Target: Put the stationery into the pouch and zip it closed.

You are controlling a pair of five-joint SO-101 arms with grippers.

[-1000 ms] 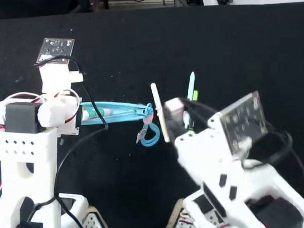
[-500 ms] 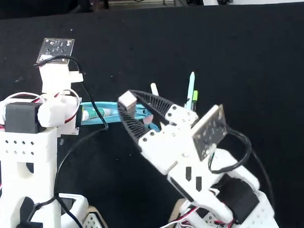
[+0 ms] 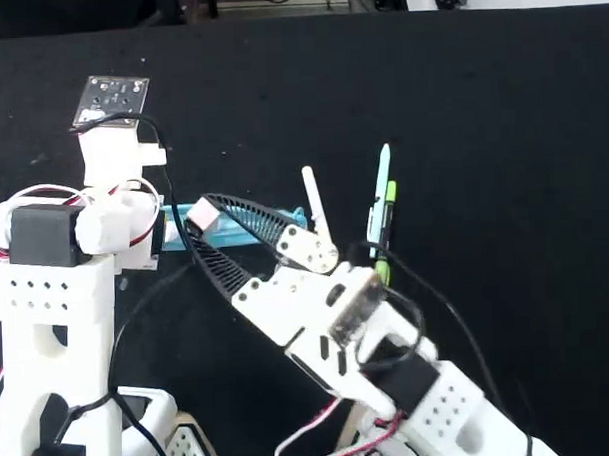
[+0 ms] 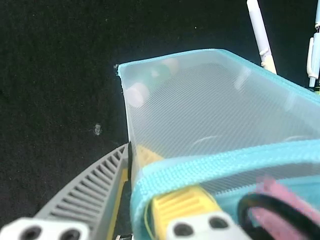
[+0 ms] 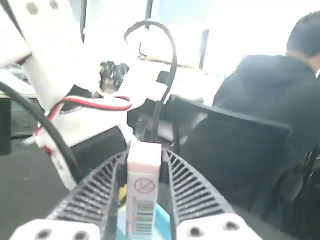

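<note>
Black cloth covers the worktop (image 3: pixel 480 102); a white pen (image 3: pixel 312 200), a teal pen (image 3: pixel 383 165) and a green pen (image 3: pixel 389 197) lie just beyond the right arm, outside the turquoise mesh pouch (image 4: pixel 200 110); the left pincer (image 3: pixel 163 235) grips the pouch's left end; the right pincer (image 3: pixel 198 224) pinches a white-and-pink eraser (image 5: pixel 143 190) above that end, its arm hiding the pouch's loop; a second ago it was beside the white pen, and the pouch's blue loop lay uncovered.

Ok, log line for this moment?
left pincer: shut on pouch | right pincer: shut on eraser, over pouch | pens: on table
</note>
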